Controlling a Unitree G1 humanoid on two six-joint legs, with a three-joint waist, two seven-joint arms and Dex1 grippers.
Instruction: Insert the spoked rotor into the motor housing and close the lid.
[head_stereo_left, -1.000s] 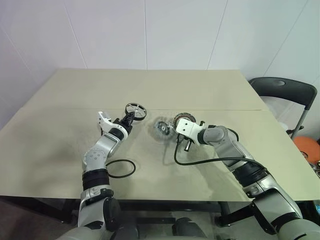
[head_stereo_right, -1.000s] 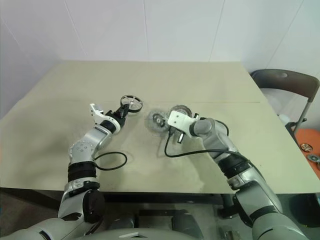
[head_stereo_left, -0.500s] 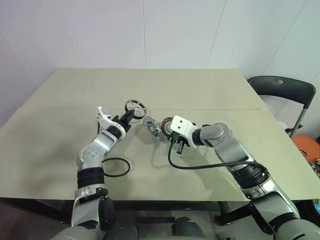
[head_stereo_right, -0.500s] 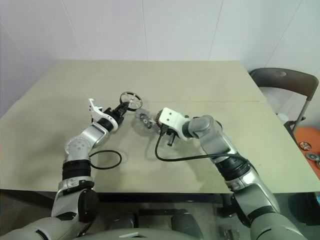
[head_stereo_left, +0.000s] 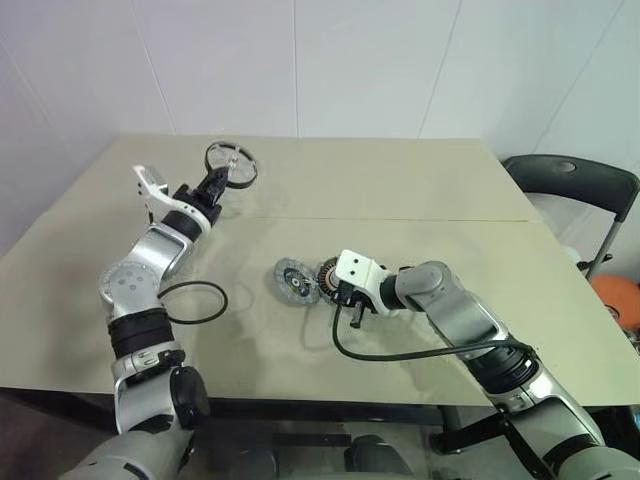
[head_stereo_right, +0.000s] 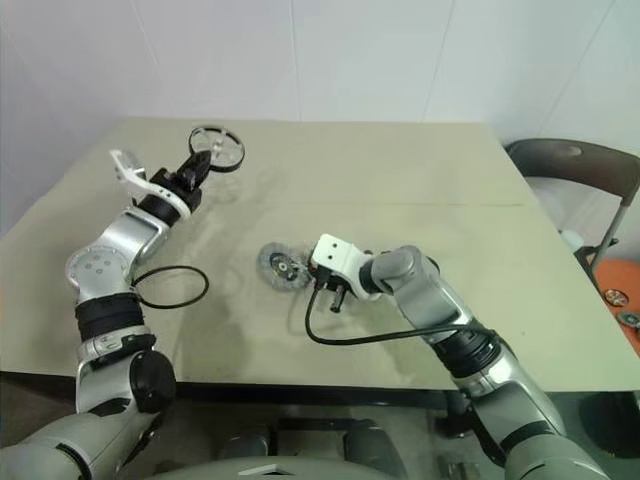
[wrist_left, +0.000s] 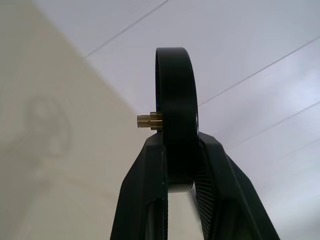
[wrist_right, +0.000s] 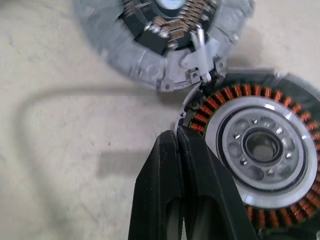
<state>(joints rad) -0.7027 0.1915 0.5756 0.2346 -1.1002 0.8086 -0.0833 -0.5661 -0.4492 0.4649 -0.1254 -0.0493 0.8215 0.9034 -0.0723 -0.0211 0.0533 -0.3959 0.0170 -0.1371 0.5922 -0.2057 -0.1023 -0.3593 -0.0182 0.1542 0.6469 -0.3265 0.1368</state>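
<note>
We note a beige desk (head_stereo_left: 420, 180) filling the middle of the head views, with a seam across it. A dark chair (head_stereo_left: 570, 185) stands past its right edge, at the right of the frame.

The left gripper (head_stereo_left: 212, 185) is raised in the upper left of the frame, its jaws clamped on the rim of the spoked rotor (head_stereo_left: 231, 164). In the left wrist view the rotor (wrist_left: 176, 120) stands edge-on between the black fingers (wrist_left: 145, 200), a small brass hub sticking out of one face.

The right gripper (head_stereo_left: 328, 283) sits low over the desk at mid-frame, jaws pressed together with a thin edge between them; in the right wrist view its fingertips (wrist_right: 175, 142) lie at the rim of the motor housing (wrist_right: 260, 147).

The motor housing (head_stereo_left: 327, 271) rests on the desk at centre frame, copper-orange windings ringing a silvery core. Touching it on its left side is the open lid (head_stereo_left: 295, 281), a grey disc, joined to it at a small hinge (wrist_right: 202, 60).

A black cable loops from the left arm at lower left. A black cable (head_stereo_left: 400, 352) loops from the right wrist.
</note>
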